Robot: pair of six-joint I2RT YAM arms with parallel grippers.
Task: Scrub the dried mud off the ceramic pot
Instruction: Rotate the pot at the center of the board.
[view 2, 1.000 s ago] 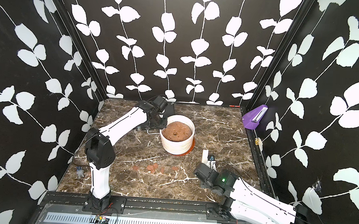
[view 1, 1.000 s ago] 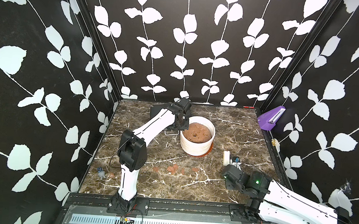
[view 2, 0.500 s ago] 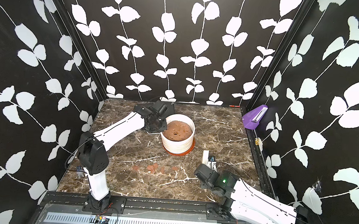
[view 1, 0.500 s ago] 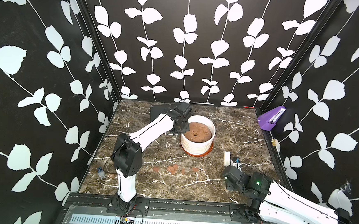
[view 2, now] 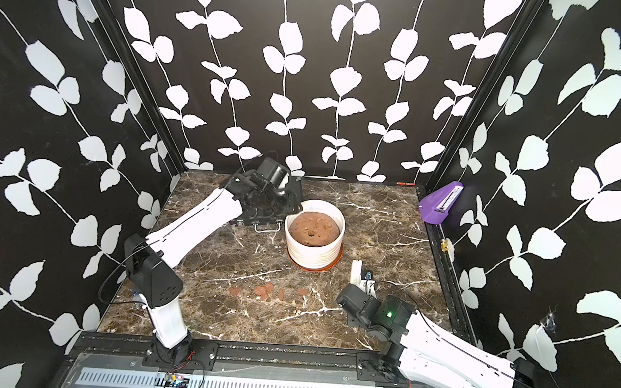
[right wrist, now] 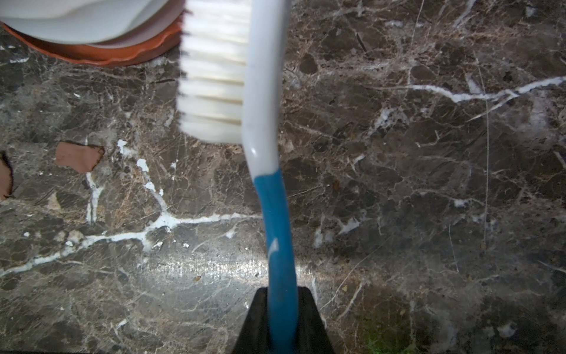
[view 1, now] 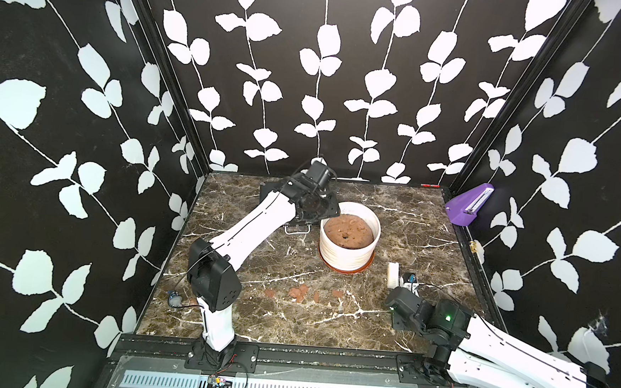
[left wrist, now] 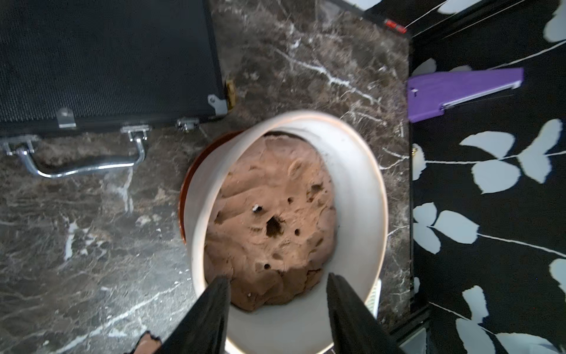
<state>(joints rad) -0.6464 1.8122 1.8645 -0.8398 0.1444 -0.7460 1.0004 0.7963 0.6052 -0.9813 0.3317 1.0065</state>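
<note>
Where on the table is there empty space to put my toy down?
Two bare patches: the back right tabletop, between the ceramic pot and the right wall, and the front strip between the dried mud and the front rail. Crowded: back left, where the black case, left end effector and pot bunch up, and around the brush.

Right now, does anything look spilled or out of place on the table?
Yes. Clumps of dried mud lie in a row on the table, in front of the ceramic pot and apart from it; its visible wall looks clean.
</note>
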